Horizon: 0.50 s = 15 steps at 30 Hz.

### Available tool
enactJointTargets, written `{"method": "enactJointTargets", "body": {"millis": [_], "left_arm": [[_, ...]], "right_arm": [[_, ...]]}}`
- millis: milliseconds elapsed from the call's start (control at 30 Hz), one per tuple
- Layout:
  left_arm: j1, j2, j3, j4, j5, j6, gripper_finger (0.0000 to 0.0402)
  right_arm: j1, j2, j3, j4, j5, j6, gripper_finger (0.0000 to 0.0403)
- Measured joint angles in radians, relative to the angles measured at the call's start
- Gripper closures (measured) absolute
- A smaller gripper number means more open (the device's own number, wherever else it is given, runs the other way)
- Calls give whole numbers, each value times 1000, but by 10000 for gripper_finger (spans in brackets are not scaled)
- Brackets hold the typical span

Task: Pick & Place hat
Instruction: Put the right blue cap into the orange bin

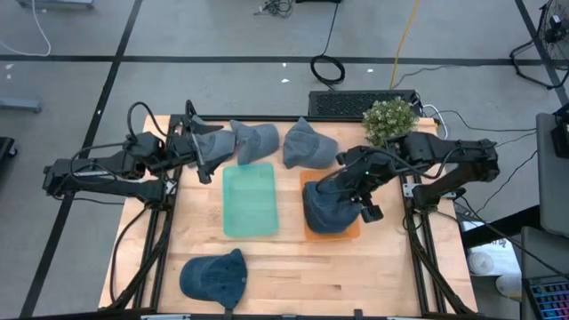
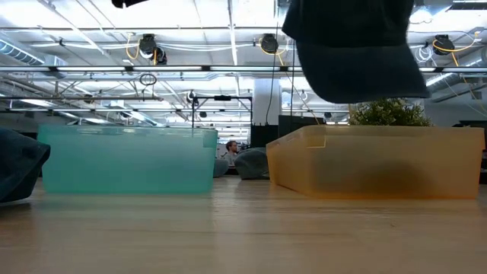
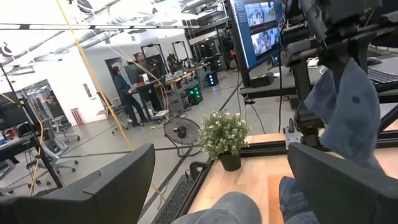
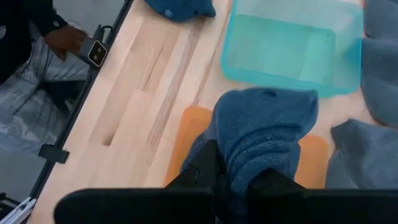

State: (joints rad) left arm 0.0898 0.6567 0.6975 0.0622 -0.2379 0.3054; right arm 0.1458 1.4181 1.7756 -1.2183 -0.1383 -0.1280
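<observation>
Right end effector point(image 1: 354, 197) is pinching the hat point(image 1: 327, 206), hanging it above the orange bin point(image 1: 308, 182). Best lowering it centred before releasing. Farther off, left end effector point(image 1: 203, 145), fingers spread, is waiting over the table point(image 1: 293, 262) edge.

You are not seeing any readable text, label, brand or number; the lit monitor screens point(image 3: 261, 31) in the room are showing content too small to read.

Blue hat point(image 1: 331, 206), orange bin point(image 1: 310, 181), teal bin point(image 1: 250, 201)
</observation>
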Motion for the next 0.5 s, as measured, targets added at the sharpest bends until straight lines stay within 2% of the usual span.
{"method": "enactJointTargets", "body": {"millis": [233, 500], "left_arm": [[0, 0, 0, 0, 0, 0, 25], [0, 0, 0, 0, 0, 1, 25]], "right_arm": [[0, -89, -184, 192, -46, -5, 397], [0, -168, -329, 331, -50, -7, 397]]}}
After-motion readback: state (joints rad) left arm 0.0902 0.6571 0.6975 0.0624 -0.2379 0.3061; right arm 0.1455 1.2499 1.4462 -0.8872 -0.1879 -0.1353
